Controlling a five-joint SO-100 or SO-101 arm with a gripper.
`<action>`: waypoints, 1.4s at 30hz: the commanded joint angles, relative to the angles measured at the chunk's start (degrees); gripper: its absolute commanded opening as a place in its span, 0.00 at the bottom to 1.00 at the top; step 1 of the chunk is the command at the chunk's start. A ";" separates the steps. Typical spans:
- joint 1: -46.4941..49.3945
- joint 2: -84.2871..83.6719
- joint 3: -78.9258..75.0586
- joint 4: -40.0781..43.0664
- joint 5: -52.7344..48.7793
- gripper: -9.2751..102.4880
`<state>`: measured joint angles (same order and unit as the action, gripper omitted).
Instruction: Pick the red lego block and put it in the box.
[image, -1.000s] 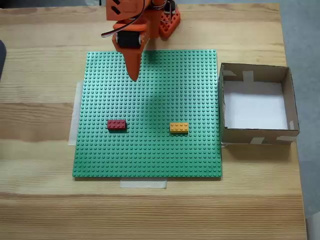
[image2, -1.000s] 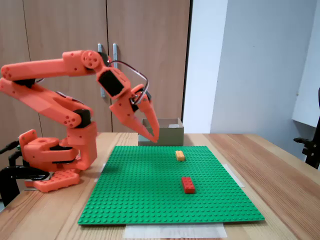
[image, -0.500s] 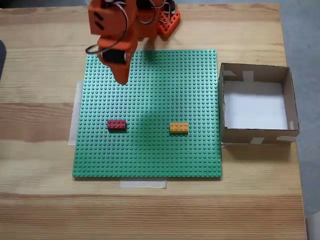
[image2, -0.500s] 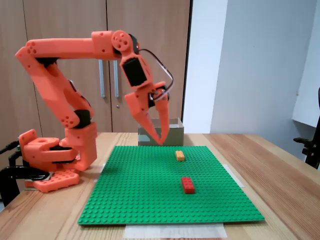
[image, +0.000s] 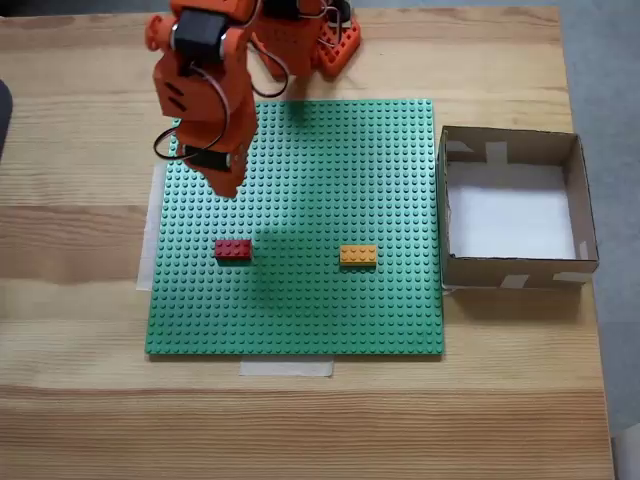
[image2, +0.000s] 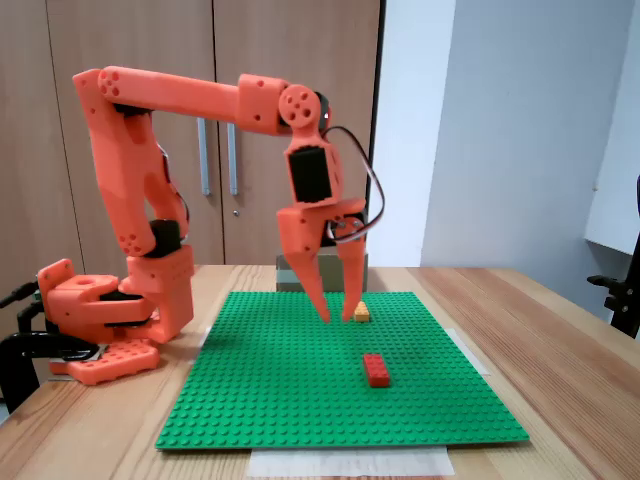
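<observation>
Red lego block (image: 233, 249) sits studs-up on the green baseplate (image: 330, 310), left of centre in the top-down fixed view, long axis running left-right; in the side-on fixed view it lies in the near half of the plate (image2: 377, 369). Nothing touches it, so it is free for a straight descent. Yellow-orange brick (image: 358, 255) lies in about the same row, well apart to the right, between the red block and the box (image: 580, 190), and probably too far away to foul a grasp. Box stands on the wooden table (image: 80, 300) just beside the plate's right edge, open top, white floor bare; low walls should make the drop easy once the block is carried across. Gripper (image2: 338, 316) hangs above the plate with fingertips pointing down, jaws parted with a clear gap between them, holding nothing. In the top-down view it is above and slightly left of the red block (image: 226, 188), not yet over it. Judgement: approach phase, grasp not begun; next move calls for advancing over the block, then lowering with the fingers straddling its long sides.
</observation>
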<state>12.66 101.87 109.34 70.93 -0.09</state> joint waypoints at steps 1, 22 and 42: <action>1.93 -1.67 -0.70 -4.75 -0.97 0.17; 4.48 -10.37 -5.45 -9.93 -3.60 0.24; 3.60 -15.29 -8.88 -9.67 -5.19 0.26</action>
<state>16.79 86.40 102.74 61.35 -5.45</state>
